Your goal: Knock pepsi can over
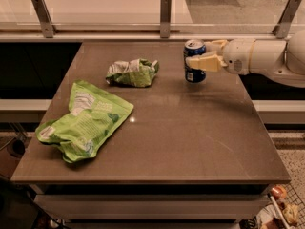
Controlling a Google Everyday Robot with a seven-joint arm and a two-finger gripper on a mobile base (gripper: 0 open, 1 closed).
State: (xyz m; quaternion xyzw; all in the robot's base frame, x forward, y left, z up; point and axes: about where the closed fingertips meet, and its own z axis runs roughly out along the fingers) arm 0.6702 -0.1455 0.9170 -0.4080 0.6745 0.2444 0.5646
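The pepsi can [194, 75] is held upright just above the far right part of the tabletop [190, 137], and the jaws reach in from the right on the end of the white arm [259, 56], 1 of them lying across the near face of the label at mid-height and the other showing behind the can just below its silver rim. They look clamped on it, with the can between the 2. That grip is the main risk: a can pinched this firmly probably travels with the arm instead of toppling, so a sideways sweep may only carry it upright, and letting go afterwards may leave it standing again. A tip needs a turn of the wrist or a push high on the can once the hold loosens. The second risk is the position. The right edge of the tabletop is near, so a can that falls toward the arm, or lands on its side and rolls that way, could go off the edge to the floor. A fall to the left looks safer, with bare surface to roll on before the crumpled green bag [132, 73]; the large flat green bag [88, 120] lies well apart, toward the near left. Smooth metal may also slip out partway through the tilt and drop back upright.
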